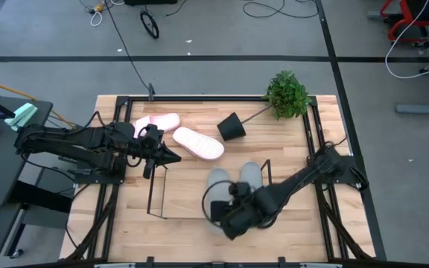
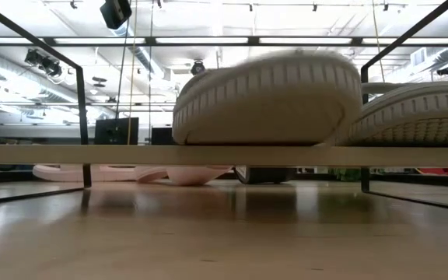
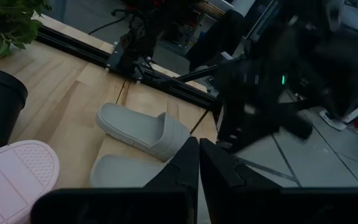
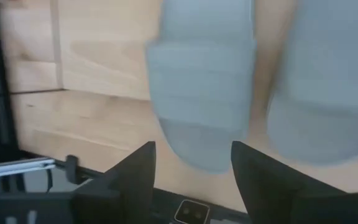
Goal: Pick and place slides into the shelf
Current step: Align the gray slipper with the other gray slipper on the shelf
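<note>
1. Right tool (image 4: 191,171) part open, just above the two grey foam slides (image 1: 233,181) in the light wood shelf (image 1: 155,195); we lift clear.
2. Left tool (image 1: 171,156) shut, empty, beside the two pale pink foam slides (image 1: 197,142) lying far on the wooden counter (image 1: 307,200); we open it over one next.

Two pale pink slides (image 1: 177,132) with a fine dotted footbed texture, two light grey slides (image 1: 233,179) with ribbed, grooved soles seen from the low view. Shelf (image 1: 157,195) is a light wood board on thin black wire legs; plant pot (image 1: 232,127) black, its plant (image 1: 287,94) bright green. Table (image 1: 296,223) is light blond wood planks, arms (image 1: 73,141) dark black.
</note>
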You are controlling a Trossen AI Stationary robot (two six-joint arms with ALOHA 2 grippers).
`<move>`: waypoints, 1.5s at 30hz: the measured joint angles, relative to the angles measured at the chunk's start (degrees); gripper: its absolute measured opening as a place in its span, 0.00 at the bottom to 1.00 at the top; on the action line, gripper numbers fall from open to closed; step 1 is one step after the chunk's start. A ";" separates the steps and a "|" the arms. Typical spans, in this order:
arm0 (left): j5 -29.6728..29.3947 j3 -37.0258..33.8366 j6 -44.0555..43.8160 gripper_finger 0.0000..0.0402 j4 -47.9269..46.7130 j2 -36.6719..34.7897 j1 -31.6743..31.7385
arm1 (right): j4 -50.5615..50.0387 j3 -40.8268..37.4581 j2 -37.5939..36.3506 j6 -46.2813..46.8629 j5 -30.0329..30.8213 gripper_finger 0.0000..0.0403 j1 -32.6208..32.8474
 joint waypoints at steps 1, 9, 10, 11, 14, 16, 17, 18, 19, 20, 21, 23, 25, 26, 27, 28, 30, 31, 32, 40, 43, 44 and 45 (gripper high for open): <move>0.00 0.00 -0.02 0.05 0.00 0.00 0.00 | -0.92 0.00 -1.34 -1.30 0.08 0.53 -0.46; 0.38 0.00 -0.02 0.08 0.00 0.00 -0.02 | -3.35 0.02 -10.54 -22.11 0.42 0.53 -5.12; 1.10 0.00 0.00 0.08 0.00 0.00 -0.02 | -3.25 0.02 -11.26 -25.57 0.28 0.53 -5.86; 1.84 0.00 0.00 0.08 -0.02 0.00 -0.02 | -3.11 0.02 -11.94 -29.07 0.19 0.53 -6.64; 3.59 0.00 -0.01 0.07 -0.20 0.00 -0.02 | -3.11 0.02 -13.35 -39.77 -3.38 0.53 -9.62; 4.07 0.00 0.01 0.07 -0.78 0.00 -0.02 | -3.09 0.02 -13.60 -44.97 -8.03 0.53 -11.97; 4.08 0.00 0.00 0.06 -1.03 0.00 -0.02 | -3.09 0.02 -13.53 -47.31 -10.66 0.53 -13.28; 4.07 0.00 0.02 0.06 -1.29 0.00 -0.02 | -3.09 0.02 -13.35 -49.99 -13.08 0.53 -14.44; 4.07 0.00 0.03 0.06 -1.40 0.00 -0.02 | -3.11 0.02 -13.13 -53.18 -15.15 0.53 -15.53; 4.07 0.00 0.30 0.06 -1.46 0.00 -0.02 | -3.10 0.02 -12.76 -56.07 -17.17 0.53 -16.61; 4.07 -0.02 0.63 0.06 -1.67 0.00 -0.02 | -3.09 0.02 -12.31 -58.77 -18.95 0.53 -17.67; 4.07 0.00 1.53 0.07 -2.54 0.00 -0.02 | -3.09 0.02 -11.20 -64.26 -21.80 0.53 -19.51; 4.07 0.00 1.59 0.08 -3.30 0.00 -0.02 | -3.11 0.02 -10.06 -69.58 -24.72 0.53 -21.03; 4.07 0.00 1.55 0.08 -3.84 0.00 -0.02 | -3.11 0.02 -9.42 -71.93 -25.97 0.53 -21.68; 4.08 0.00 1.55 0.09 -4.44 0.00 -0.02 | -3.11 0.02 -8.85 -74.26 -27.18 0.53 -22.29; 4.07 -0.01 1.53 0.09 -4.93 0.00 -0.02 | -3.10 0.02 -8.24 -76.54 -28.27 0.53 -22.80; 4.07 0.00 1.42 0.09 -5.65 -0.01 -0.02 | -3.11 0.02 -6.93 -80.40 -29.93 0.53 -23.78; 4.07 -0.02 1.04 0.09 -6.03 -0.02 -0.02 | -3.11 0.02 -6.30 -82.31 -30.68 0.53 -24.23; 4.07 -0.01 0.28 0.08 -6.39 0.00 -0.02 | -3.09 0.02 -5.63 -84.08 -31.42 0.53 -24.63; 4.13 -0.04 -4.51 0.06 -7.10 -1.95 -1.51 | -3.11 0.02 -0.74 -94.83 -36.50 0.53 -25.96; 4.21 -0.04 -4.55 0.07 -7.17 -3.28 -1.95 | -3.02 0.02 0.58 -97.52 -37.61 0.53 -26.16; 4.19 -0.04 -4.57 0.07 -7.15 -3.82 -1.95 | -2.95 0.00 1.00 -98.37 -37.92 0.53 -26.31; 4.13 -0.04 -4.57 0.07 -7.10 -4.36 -1.95 | -2.87 0.00 1.31 -99.07 -38.36 0.53 -26.40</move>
